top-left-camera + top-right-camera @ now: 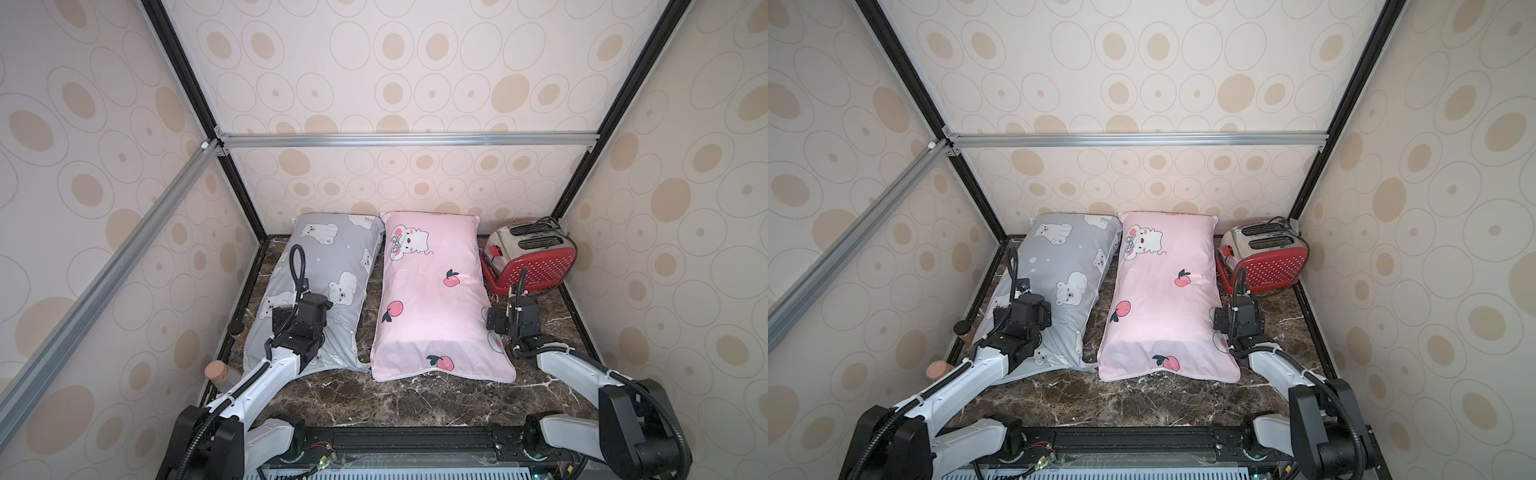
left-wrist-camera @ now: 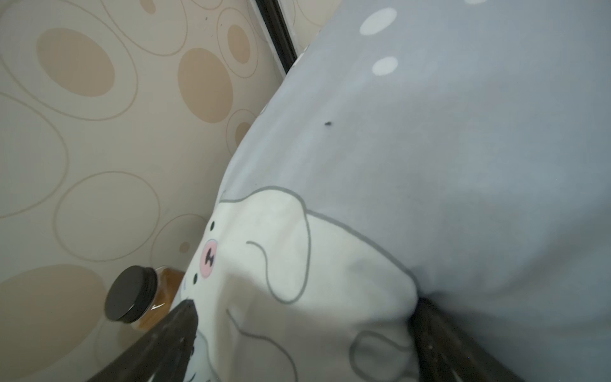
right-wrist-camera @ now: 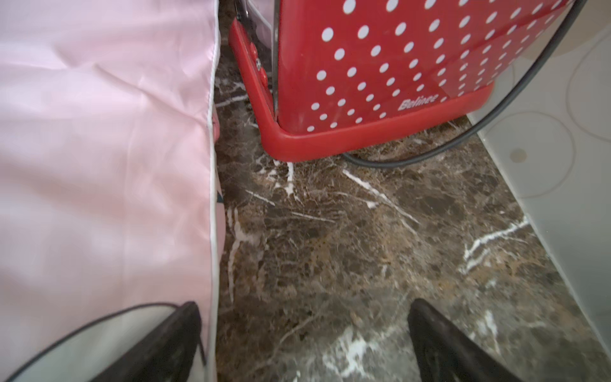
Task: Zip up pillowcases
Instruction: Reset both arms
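The left pillowcase [image 1: 332,257] and the right pillowcase [image 1: 432,291] lie side by side on the table [image 1: 415,399], their far ends at the back wall. The toaster [image 1: 530,259] stands in the back right corner. My left gripper [image 2: 305,307] is on the left pillowcase's near half, with a jar [image 2: 132,294] beside its left edge, and my right gripper [image 3: 304,304] is over the table with one finger on the right pillowcase's right edge.

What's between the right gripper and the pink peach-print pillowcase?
Nothing visible. The open right gripper sits at the white-piped edge of the pink peach-print fabric pillowcase, one finger over fabric, one over marble tabletop. The red polka-dot toaster stands beyond, not between.
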